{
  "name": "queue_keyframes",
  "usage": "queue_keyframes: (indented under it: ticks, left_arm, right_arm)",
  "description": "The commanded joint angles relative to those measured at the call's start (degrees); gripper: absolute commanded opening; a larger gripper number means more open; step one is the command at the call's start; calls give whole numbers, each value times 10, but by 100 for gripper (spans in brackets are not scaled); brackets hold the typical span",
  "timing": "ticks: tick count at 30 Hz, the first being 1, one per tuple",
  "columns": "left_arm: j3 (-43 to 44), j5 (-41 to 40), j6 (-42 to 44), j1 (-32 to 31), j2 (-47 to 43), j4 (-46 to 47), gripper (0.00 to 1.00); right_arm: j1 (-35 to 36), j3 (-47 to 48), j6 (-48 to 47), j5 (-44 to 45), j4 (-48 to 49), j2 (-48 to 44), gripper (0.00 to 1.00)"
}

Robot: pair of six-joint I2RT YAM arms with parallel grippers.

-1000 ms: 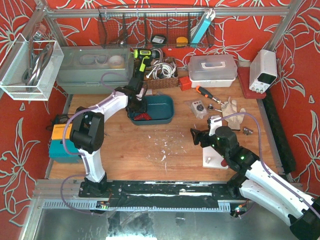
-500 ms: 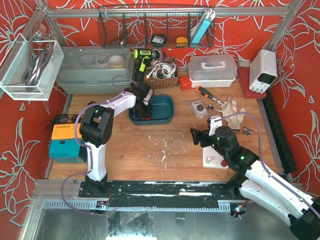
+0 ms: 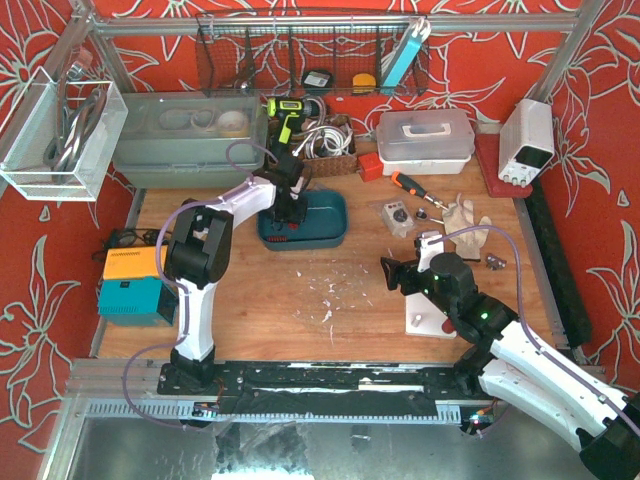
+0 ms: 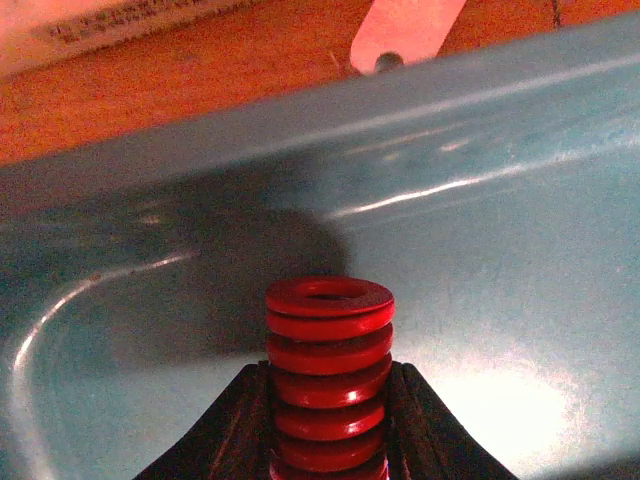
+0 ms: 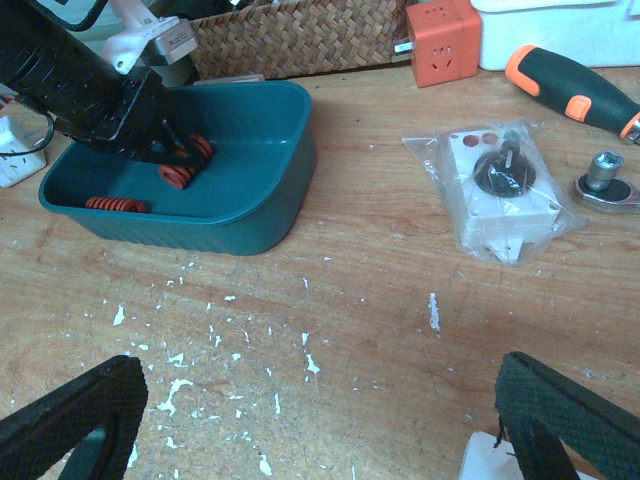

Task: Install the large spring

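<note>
We see a wooden desk (image 3: 250,300), white flecks scattered mid-surface. On it sit a teal bin (image 3: 318,241) at far centre, a bagged white part (image 3: 397,216) and screwdriver (image 3: 408,184) to its right, and an orange cube (image 3: 369,166) behind.

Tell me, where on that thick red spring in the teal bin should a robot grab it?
Probably across the coils' round sides, coming in from above, since the walls of the teal bin block a sideways reach. The large red spring is a cylinder, so jaws seat best on opposite coil sides, as the left gripper has them.
</note>
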Motion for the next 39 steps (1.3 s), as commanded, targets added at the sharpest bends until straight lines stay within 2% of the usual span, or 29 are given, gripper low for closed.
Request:
queue_keyframes:
  ticks: [1,10,13,18,26,34,39]
  left_arm:
    - [21,-12,7,3,15,6,28]
    - [-5,-19,8,3,12,-11,45]
    - [-26,-23,6,3,-3,-2,46]
    - [-32,-16,6,3,5,4,42]
    - [-44,-13,4,1,-20,26,27]
    - [-75,-8,8,-6,-127,99,20]
    - [-117,3,42,-40,-218,177,19]
  right_arm:
    - [4,-6,-4,9,13,-1,96]
    - [5,-7,-3,12,14,0,96]
    - [5,-7,-4,10,14,0,96]
    - [7,-8,-6,9,16,-1,96]
    - [7,-6,-1,12,9,1,99]
    - [5,25,13,46,-35,37,99]
    - [4,44,0,17,-54,39,99]
